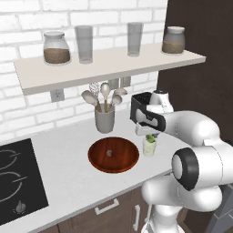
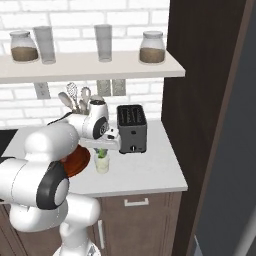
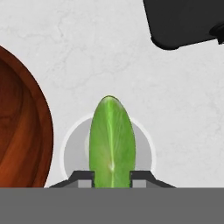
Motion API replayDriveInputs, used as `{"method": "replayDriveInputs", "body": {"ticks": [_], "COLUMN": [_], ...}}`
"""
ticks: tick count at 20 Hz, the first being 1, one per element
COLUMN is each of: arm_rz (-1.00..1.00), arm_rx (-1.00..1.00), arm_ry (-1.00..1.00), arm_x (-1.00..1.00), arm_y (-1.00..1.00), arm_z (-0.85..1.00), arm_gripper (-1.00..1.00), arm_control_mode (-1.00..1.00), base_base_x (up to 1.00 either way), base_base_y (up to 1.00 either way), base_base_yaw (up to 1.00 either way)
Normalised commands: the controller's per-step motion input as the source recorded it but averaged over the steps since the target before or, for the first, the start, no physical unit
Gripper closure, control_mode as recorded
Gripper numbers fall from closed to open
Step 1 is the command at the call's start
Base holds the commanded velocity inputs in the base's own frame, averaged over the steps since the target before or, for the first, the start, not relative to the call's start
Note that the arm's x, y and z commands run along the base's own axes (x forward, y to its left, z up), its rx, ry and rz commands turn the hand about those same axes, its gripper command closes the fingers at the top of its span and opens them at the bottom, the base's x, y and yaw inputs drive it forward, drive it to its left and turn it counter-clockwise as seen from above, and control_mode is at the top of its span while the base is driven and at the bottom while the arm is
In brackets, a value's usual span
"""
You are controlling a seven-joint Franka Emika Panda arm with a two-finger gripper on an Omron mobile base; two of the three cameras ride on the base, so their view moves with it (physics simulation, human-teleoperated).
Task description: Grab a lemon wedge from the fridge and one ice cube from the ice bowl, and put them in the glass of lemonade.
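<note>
You are looking at the drop-in step for the lemon wedge (image 3: 111, 140): the hand (image 3: 112, 175) is hanging straight over the glass of lemonade (image 1: 149, 146), and in the hand view the two dark fingertips are pressing against the wedge's flanks, so I am reading it as gripping the wedge, though how firmly I am not able to tell. The wedge is reaching across the glass's round mouth, whose pale rim is ringing it on both sides. The glass is standing on the white tabletop (image 1: 68, 150), just beside the ice bowl (image 1: 113, 154) and in front of the black toaster (image 2: 132, 128). Next, to my mind, you are wanting the fingers spreading enough to free the wedge while the hand is centred over the rim, then lifting clear without knocking the glass, which is small and light-looking. After that the ice cube (image 1: 108, 153) is waiting, a tiny pale grey lump lying near the middle of the reddish-brown bowl; it is looking slippery and hard to pinch. The wedge itself is showing as a slim green-yellow sliver with a pale central vein, tapering to a rounded tip
</note>
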Motion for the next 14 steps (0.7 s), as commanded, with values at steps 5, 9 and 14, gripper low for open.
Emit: {"method": "replayDriveInputs", "body": {"ticks": [5, 9, 14], "arm_rz": [0.00, 0.00, 0.00], "arm_rx": [0.00, 0.00, 0.00], "arm_ry": [0.00, 0.00, -0.01], "arm_x": [0.00, 0.00, -0.05], "arm_y": [0.00, 0.00, 0.00], "arm_z": [0.00, 0.00, 0.03], "arm_gripper": [-1.00, -1.00, -1.00], "arm_control_mode": [-1.00, -1.00, -1.00], "base_base_x": [0.00, 0.00, 0.00], "base_base_y": [0.00, 0.00, 0.00], "base_base_yaw": [0.00, 0.00, 0.00]}}
